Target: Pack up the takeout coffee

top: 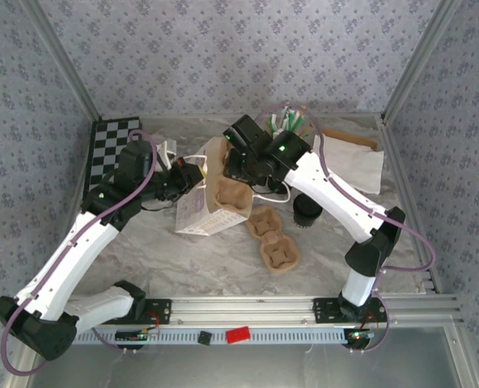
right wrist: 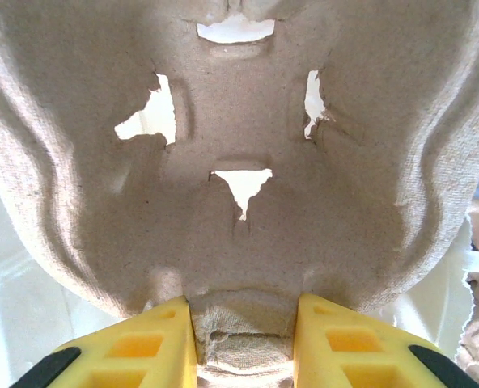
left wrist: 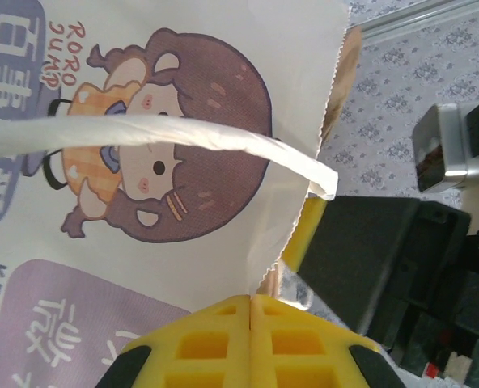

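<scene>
A brown moulded-pulp cup carrier [right wrist: 239, 121] spreads across most of the frame. Four torn slits around its centre let white show through. At the bottom centre, the right gripper [right wrist: 243, 327] pinches the carrier's narrow edge tab between its yellow fingers [right wrist: 142, 343]. A pale white surface [right wrist: 13, 307] lies behind at the lower left.

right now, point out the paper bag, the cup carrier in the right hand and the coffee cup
paper bag [left wrist: 183, 162]: left wrist view, on the cartoon print on its side.
cup carrier [right wrist: 239, 259]: right wrist view, on the pulp below the triangular hole.
coffee cup [top: 307, 208]: top view, on its black lid.
</scene>
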